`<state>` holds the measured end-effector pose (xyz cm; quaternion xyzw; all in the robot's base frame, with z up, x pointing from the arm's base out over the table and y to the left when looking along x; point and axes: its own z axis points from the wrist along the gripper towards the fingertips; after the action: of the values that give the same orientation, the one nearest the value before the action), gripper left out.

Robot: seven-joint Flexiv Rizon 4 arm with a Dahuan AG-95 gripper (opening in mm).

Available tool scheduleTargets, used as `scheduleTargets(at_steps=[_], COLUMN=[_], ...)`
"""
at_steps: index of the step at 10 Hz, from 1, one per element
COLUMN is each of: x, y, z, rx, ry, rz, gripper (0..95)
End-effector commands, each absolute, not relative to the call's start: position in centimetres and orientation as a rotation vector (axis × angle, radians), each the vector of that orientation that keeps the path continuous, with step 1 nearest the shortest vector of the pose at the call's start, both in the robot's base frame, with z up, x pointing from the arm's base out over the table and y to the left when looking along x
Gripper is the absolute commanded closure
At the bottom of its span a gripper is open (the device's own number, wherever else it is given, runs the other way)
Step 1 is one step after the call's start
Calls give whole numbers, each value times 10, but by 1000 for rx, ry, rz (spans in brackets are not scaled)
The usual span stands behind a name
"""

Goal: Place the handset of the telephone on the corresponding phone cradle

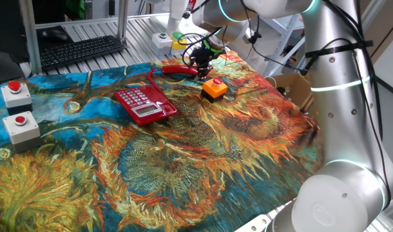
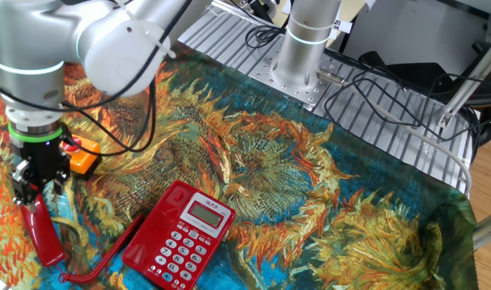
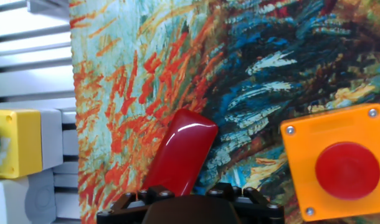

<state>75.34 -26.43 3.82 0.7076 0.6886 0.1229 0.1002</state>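
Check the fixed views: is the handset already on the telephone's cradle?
No. The handset lies on the cloth beside the telephone, under the gripper.

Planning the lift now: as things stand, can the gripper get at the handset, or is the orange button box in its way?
Probably yes. The gripper already sits at one end of the handset, fingers on either side. The orange button box stands beside it, apart from the handset. Whether the fingers have closed on it can't be told.

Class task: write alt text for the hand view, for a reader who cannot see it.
The gripper sits over the near end of the glossy red handset, which lies on a sunflower-painting tablecloth. An orange box with a red button sits to the right; a yellow box at left.
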Motion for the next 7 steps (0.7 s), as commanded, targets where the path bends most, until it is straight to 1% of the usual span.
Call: scheduleTargets(at_steps=[1,7], x=[754,753], y=[-267,-269], z=[36,36], rx=[2095,2104], ry=[2029,2007], rz=[370,384], gripper=[380,380])
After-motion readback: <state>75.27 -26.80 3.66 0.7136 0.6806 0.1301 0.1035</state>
